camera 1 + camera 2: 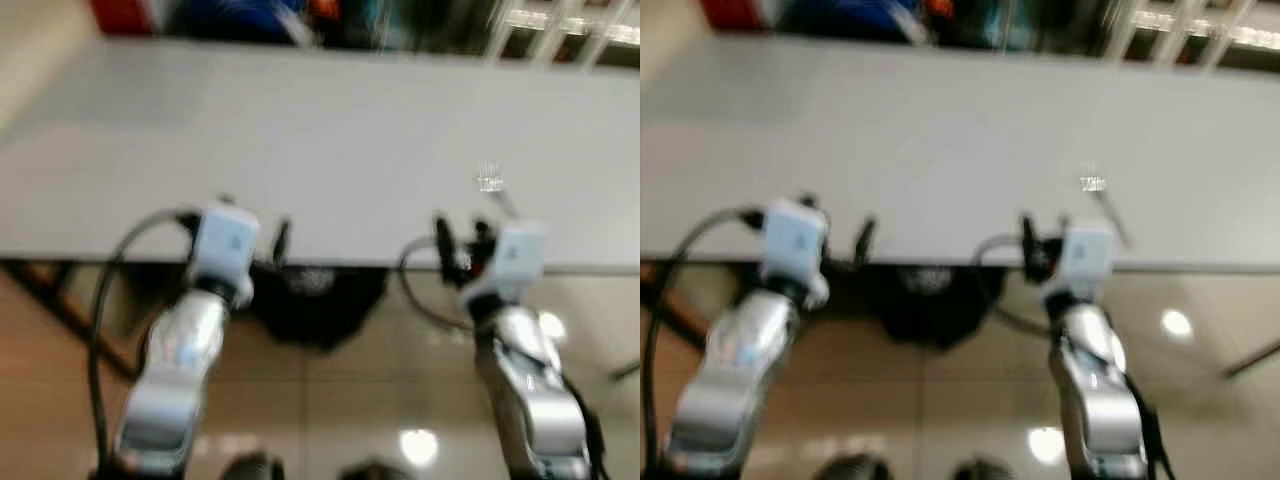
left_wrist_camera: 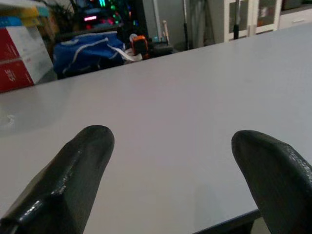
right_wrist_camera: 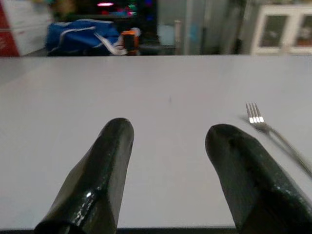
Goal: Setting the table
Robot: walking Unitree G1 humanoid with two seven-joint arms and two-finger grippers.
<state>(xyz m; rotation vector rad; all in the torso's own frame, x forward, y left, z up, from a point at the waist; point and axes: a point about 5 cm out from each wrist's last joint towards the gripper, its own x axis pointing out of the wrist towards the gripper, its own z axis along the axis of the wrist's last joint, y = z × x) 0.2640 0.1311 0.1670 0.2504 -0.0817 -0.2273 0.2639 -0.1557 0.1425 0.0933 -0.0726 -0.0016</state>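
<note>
arms: silver | wrist blocks: pale blue-white | cables: black | pincer fingers [image 3: 97, 180]: black

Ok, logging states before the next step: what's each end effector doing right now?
Left end effector: open, holding nothing, at the table edge.
Right end effector: open, holding nothing, near the fork.

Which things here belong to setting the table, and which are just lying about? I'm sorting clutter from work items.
For the job:
- fork, lying flat on the table
- right gripper, open, near the fork
- left gripper, open, at the table's near edge

Lying about, beyond the table:
- blue bag
- red-and-white boxes
- white cabinet
</note>
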